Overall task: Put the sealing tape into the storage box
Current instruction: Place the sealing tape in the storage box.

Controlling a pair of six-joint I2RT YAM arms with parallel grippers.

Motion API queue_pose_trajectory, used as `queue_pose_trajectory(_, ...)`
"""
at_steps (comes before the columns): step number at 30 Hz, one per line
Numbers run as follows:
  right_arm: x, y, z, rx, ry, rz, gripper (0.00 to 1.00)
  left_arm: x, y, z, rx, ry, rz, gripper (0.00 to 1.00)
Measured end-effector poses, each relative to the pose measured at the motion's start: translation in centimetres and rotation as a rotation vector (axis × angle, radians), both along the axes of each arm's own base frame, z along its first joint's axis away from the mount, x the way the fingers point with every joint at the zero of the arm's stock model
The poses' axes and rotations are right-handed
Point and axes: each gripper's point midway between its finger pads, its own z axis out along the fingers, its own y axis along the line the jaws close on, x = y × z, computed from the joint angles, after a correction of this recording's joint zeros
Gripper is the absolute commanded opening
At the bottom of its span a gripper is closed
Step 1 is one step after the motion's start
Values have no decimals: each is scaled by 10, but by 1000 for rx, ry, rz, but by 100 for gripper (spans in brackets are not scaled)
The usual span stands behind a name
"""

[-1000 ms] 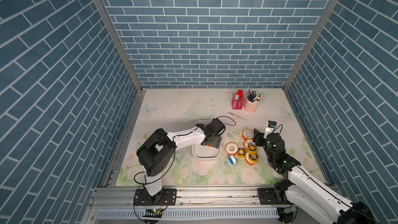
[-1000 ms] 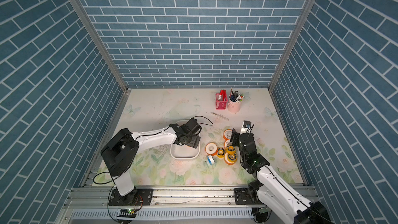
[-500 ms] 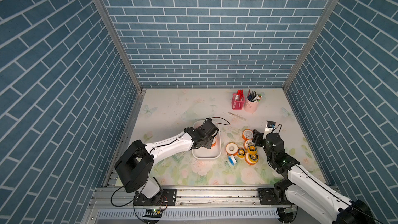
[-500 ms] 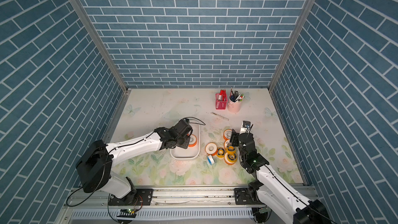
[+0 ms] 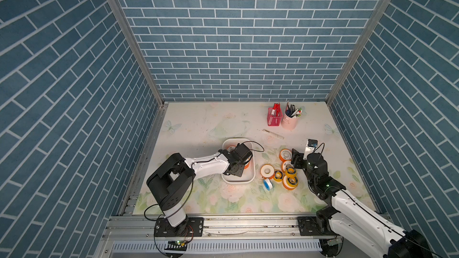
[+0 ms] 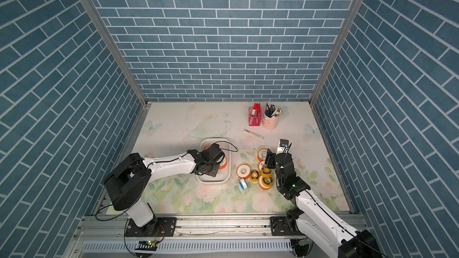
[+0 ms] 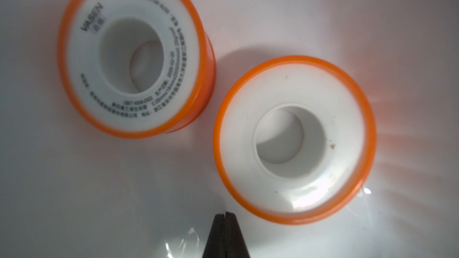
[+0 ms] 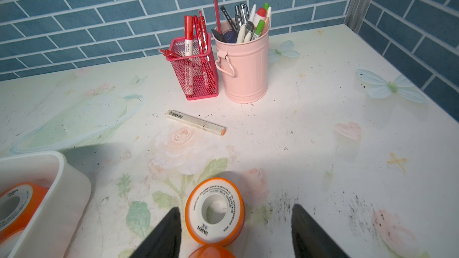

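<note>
With two orange spools of sealing tape lying in the storage box under the shut, empty left fingers, the right fingers stand wide and empty above the tabletop near more spools, so reaching for one and lifting it seems next.

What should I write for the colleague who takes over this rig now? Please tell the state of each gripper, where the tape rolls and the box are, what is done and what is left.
Left gripper: shut, holding nothing, over the floor of the box.
Right gripper: open, with nothing between its fingers, above the table near the rolls.
Done: two rolls lie flat in the box, a printed one and a plain one.
Left: about seven rolls in a cluster on the table beside the box, among them a blue one.
</note>
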Motion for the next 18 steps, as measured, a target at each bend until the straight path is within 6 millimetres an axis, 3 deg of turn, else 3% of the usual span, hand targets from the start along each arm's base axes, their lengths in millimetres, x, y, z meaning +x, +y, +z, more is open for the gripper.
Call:
queue_pose_trajectory(12,0,1,-2,-2,7,4,70,17,-18,2,-17,-18,-15,0)
queue_pose_trajectory(18,0,4,-2,4,10,18,72,16,-18,14,-32,-29,-20,22)
